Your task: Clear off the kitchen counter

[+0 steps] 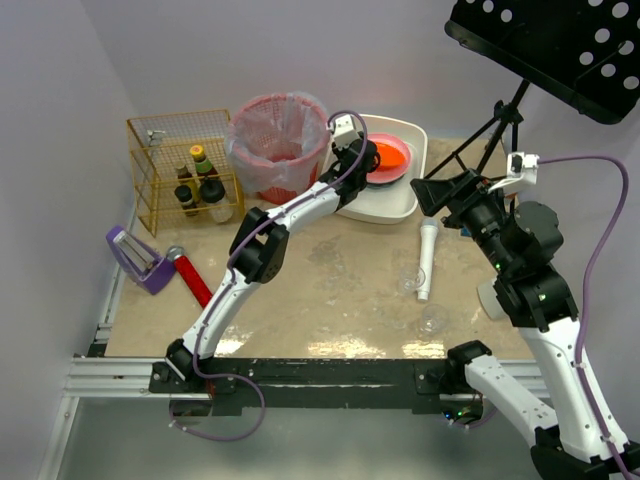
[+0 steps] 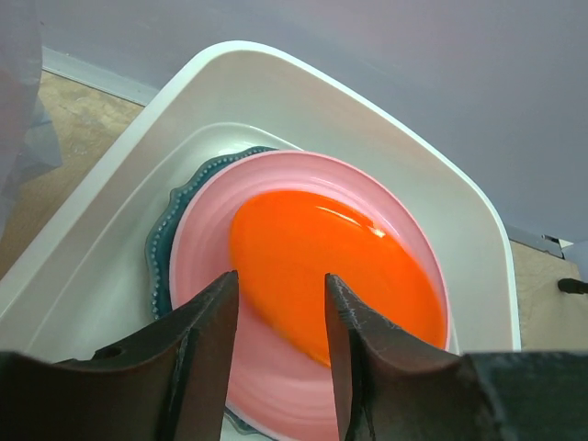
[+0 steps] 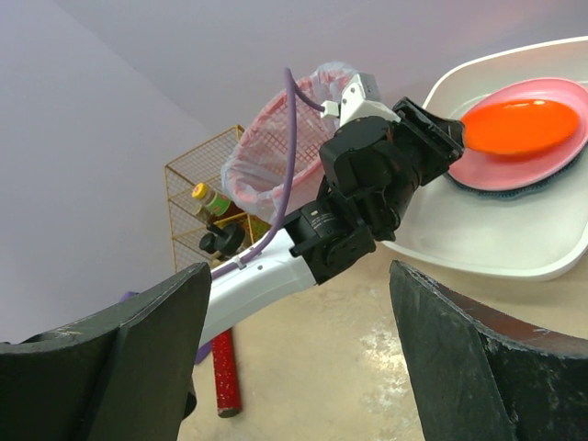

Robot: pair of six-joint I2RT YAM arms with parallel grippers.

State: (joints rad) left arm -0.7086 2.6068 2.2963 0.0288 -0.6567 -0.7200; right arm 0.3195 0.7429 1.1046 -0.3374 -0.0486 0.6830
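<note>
Both jaws stand released, the left over the orange plate (image 2: 312, 257) in the tub (image 2: 441, 188) beside the bin (image 1: 278, 150).

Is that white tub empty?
No, the white tub holds a stack of plates, an orange plate on a pink plate.

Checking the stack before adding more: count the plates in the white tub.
3, stacked in the white tub: orange plate on top, pink plate under it, teal plate lowest, only its rim showing. Others may be hidden beneath.
</note>
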